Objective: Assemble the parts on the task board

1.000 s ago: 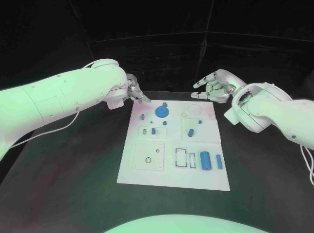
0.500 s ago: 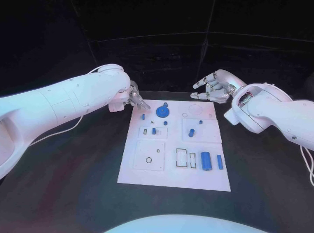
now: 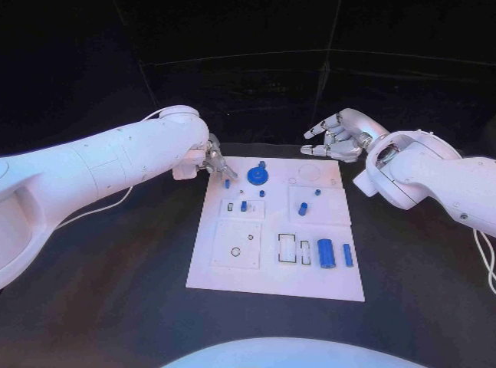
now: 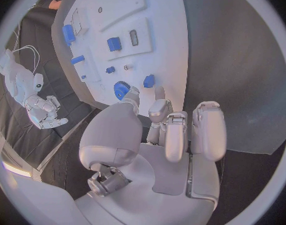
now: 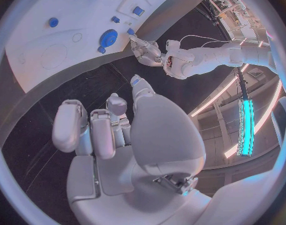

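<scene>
Left hand: the left hand (image 3: pixel 215 159) hangs at the far left corner of the task board (image 3: pixel 314 285), fingers drawn in together and pointing down toward the board, with nothing in them that the wrist view lets me see (its fingertips (image 4: pixel 157 92) end just short of a small blue peg (image 4: pixel 148 80)).
Left arm: comes in low from the near left and bends at the wrist over the board's edge.
Right hand: the right hand (image 3: pixel 338 136) floats past the board's far right corner, palm turned toward the board, fingers partly curled and holding nothing.
Right arm: folds back toward the right edge, its wrist beside the board.
Round part: a blue gear (image 3: pixel 255 178) sits near the far left corner, just beside the left hand.
Other parts: small blue pegs (image 3: pixel 302 208) mid-board; two blue cylinders (image 3: pixel 325 253) toward the near right.
Table: black table (image 3: pixel 115 291) under everything.
</scene>
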